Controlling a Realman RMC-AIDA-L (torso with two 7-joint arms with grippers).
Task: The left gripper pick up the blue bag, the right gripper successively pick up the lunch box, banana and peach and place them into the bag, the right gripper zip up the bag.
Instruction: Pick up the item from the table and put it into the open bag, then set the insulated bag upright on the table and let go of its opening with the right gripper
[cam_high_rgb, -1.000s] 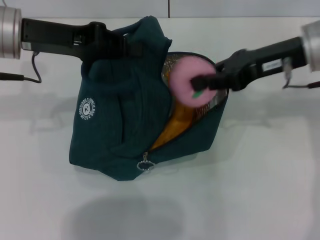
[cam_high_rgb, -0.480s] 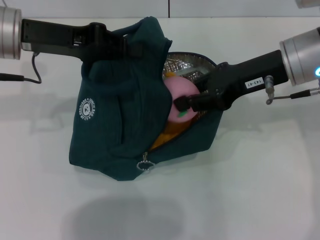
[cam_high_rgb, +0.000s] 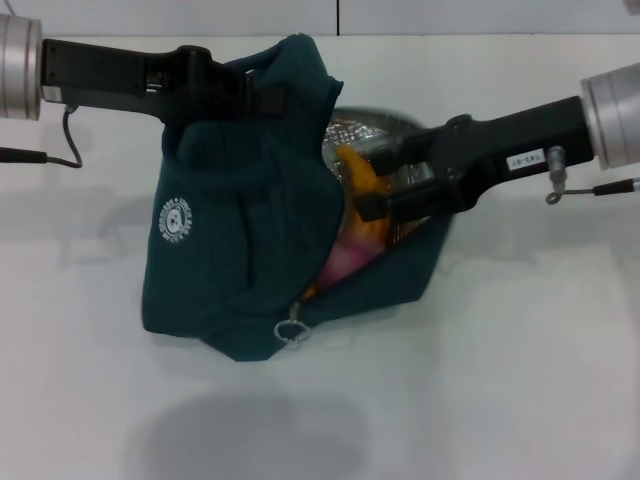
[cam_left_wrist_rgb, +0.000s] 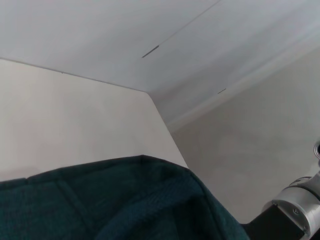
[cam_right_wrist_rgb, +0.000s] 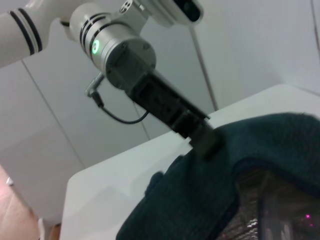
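- left gripper (cam_high_rgb: 255, 95) clamped on the top fabric of the blue bag (cam_high_rgb: 240, 250), holding that edge up; arm comes in level from the robot's left. Right wrist view shows the same claw (cam_right_wrist_rgb: 202, 140) biting the bag's upper edge.
- Bag base sits on the white table (cam_high_rgb: 520, 380); it leans, the mouth gaping toward the robot's right, silver lining visible along the far rim.
- right gripper (cam_high_rgb: 365, 185) is at the bag mouth, fingers spread and holding nothing, tips just over the opening near the lining.
- banana (cam_high_rgb: 358, 185) stands up inside the mouth, tip close under the right claw's fingers; can't tell if they touch.
- peach (cam_high_rgb: 345, 260) is down inside the bag, a pink patch showing low in the opening beneath the banana.
- lunch box: not visible in any view.
- Zipper is open; the ring pull (cam_high_rgb: 291, 330) hangs at the near lower end of the opening.
- Room: bare tabletop in front of the bag and on both sides; far table edge runs just behind the bag top. The mouth gap is narrow, mostly taken up by the right claw and the banana.
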